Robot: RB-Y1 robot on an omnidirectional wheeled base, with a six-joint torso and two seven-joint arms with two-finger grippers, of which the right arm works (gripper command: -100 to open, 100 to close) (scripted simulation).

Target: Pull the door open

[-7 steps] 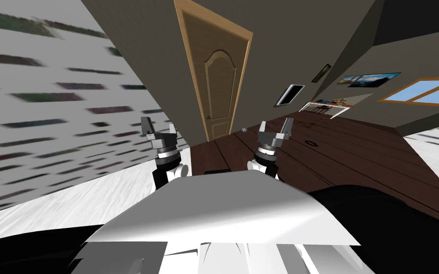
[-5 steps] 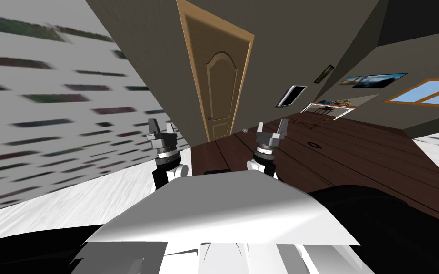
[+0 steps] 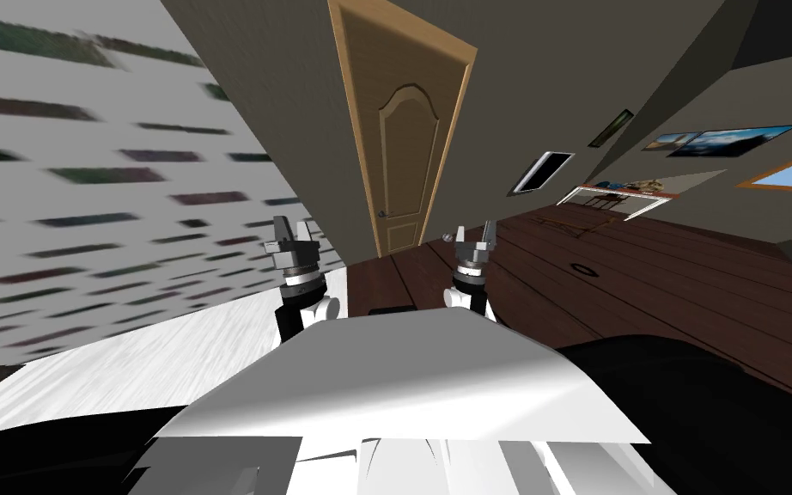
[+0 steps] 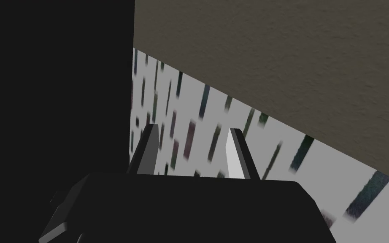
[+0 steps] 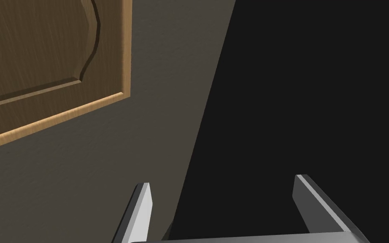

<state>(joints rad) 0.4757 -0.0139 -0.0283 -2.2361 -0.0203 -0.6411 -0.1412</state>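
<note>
A closed tan door (image 3: 403, 146) with an arched panel stands upright in a grey-brown wall, straight ahead at twelve o'clock. Its small dark handle (image 3: 381, 213) sits on the door's left edge. It lies at about one o'clock from the left fingers (image 4: 233, 156) and eleven o'clock from the right fingers (image 5: 140, 211), well apart from both and roughly midway. The left fingers are partly apart, the right ones spread wide; neither pair holds anything. Dark plank floor (image 3: 643, 284) lies between, and the way looks unobstructed. Framed pictures (image 3: 721, 139) hang at two o'clock.
</note>
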